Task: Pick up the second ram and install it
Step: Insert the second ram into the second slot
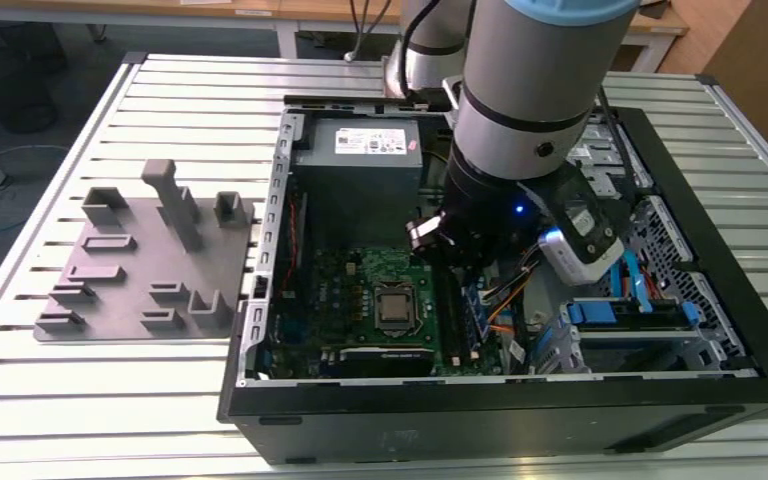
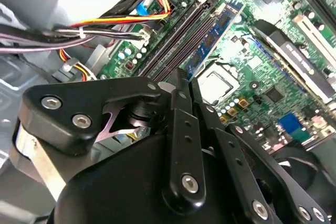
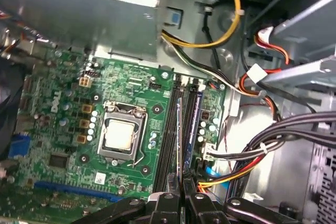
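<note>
Fingers [image 3: 168, 206] pinch the second ram [image 3: 180, 140] edge-on at the memory slots [image 3: 167, 129].

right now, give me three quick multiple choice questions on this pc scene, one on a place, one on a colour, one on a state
1. In the exterior view, where is the grey plate relative to the computer case?
A) on the exterior view's left of it
B) inside it
C) on top of it

2. What colour is the main circuit board?
A) red
B) green
C) white

3. What state is the gripper in?
A) wide open over the grey plate
B) shut on a yellow cable
C) shut on a thin memory stick

Answers:
1 A: the plate lies on the slatted table, outside the case, on that side.
2 B: the board shows green in both wrist views.
3 C: in the first wrist view the edge-on stick runs between the closed fingers, above the board.
</note>
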`<state>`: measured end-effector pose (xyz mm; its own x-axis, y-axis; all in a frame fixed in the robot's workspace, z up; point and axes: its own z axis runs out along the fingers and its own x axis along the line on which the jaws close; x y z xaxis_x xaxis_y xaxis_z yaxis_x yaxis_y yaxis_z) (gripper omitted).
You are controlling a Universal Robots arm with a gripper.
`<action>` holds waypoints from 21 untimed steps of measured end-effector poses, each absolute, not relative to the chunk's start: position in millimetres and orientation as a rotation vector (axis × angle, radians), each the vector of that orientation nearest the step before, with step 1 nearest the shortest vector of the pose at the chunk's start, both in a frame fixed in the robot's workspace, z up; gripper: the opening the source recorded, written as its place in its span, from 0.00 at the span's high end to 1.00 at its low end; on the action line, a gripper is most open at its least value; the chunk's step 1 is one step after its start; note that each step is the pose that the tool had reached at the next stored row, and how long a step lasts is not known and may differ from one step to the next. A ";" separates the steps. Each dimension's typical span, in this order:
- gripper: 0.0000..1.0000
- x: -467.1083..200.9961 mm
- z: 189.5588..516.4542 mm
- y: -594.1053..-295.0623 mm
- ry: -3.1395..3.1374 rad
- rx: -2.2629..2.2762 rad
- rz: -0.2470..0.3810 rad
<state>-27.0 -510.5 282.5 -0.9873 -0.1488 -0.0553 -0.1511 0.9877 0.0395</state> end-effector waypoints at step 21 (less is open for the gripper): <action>0.86 -27.0 281.3 -510.5 3.080 0.147 0.057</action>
<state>-27.0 -510.5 281.3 -0.9938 0.0960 -0.0553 0.0939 0.9948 0.0396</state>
